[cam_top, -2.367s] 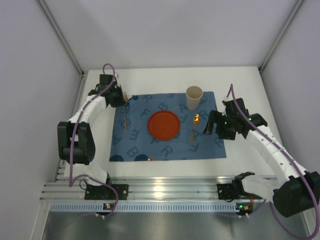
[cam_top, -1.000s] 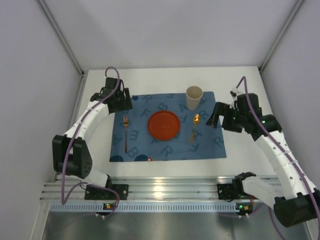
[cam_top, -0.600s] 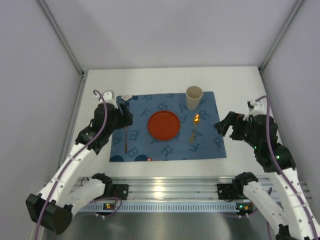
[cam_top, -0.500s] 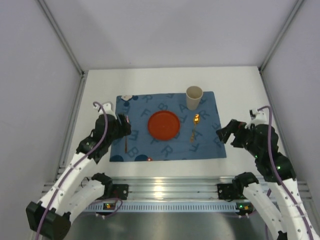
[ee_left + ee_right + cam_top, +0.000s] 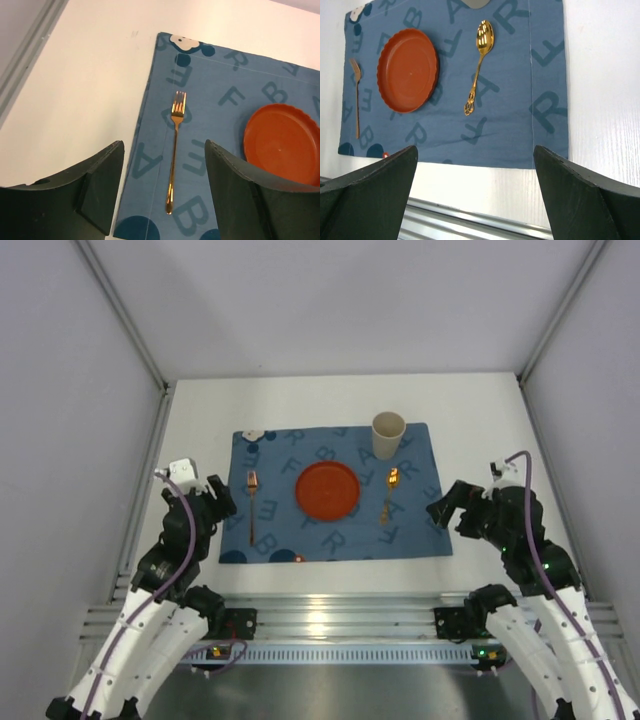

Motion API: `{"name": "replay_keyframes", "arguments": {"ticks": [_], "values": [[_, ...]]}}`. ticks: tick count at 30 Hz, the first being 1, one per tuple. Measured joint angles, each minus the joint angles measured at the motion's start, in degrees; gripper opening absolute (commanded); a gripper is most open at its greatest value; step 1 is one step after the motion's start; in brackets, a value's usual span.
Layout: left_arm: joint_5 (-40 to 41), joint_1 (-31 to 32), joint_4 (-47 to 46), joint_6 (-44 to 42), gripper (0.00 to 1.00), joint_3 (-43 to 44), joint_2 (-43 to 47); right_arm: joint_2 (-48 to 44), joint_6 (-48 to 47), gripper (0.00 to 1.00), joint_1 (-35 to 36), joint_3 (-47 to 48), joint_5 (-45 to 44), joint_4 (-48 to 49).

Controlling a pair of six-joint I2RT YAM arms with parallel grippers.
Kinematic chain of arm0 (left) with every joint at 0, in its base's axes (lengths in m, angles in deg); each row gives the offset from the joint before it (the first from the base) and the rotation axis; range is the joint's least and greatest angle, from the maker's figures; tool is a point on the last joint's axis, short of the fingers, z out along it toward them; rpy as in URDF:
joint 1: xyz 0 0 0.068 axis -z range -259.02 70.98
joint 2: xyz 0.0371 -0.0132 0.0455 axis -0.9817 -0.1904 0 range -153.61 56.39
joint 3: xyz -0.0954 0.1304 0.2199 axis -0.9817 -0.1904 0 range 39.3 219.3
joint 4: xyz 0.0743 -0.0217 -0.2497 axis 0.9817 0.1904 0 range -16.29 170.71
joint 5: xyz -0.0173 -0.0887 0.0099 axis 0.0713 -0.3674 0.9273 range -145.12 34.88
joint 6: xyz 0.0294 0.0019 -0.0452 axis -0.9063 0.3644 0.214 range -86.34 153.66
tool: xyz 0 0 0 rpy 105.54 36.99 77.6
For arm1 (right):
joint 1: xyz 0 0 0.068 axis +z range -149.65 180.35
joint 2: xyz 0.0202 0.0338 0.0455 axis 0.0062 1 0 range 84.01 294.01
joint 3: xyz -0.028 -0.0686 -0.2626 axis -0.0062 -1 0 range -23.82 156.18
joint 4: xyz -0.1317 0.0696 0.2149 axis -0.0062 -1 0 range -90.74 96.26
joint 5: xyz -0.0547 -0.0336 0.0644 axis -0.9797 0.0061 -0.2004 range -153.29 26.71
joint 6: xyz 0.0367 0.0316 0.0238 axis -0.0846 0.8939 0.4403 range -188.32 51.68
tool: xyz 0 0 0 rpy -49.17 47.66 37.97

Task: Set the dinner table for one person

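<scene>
On the white dinner table (image 5: pixel 300 400) lies a blue lettered mat (image 5: pixel 420 530). An orange plate (image 5: pixel 327 490) sits at the mat's middle. A gold fork (image 5: pixel 252 505) lies left of the plate and a gold spoon (image 5: pixel 389 492) right of it, with a beige cup (image 5: pixel 388 435) upright at the mat's far right. My left gripper (image 5: pixel 222 498) hovers off the mat's left edge, open and empty; its wrist view shows the fork (image 5: pixel 175 145) between the spread fingers, well below them. My right gripper (image 5: pixel 447 505) is open and empty by the mat's right edge, above the near border (image 5: pixel 470 150).
A metal rail (image 5: pixel 320 620) runs along the near edge of the table and carries both arm bases. Grey walls close the table in on the left, right and far sides. A small white printed figure (image 5: pixel 254 436) marks the mat's far left corner.
The left arm has drawn back from the mat toward the near edge, the left gripper opening and the right staying open. Fork, spoon, plate and cup have not moved over the last second.
</scene>
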Motion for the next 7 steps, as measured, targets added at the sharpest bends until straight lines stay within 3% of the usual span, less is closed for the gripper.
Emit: {"name": "replay_keyframes", "arguments": {"ticks": [7], "values": [[2.8, 0.0, 0.0, -2.0, 0.71, 0.0, 1.3, 1.6, -0.8, 1.0, 0.0, 0.3, 1.9, 0.0]]}}
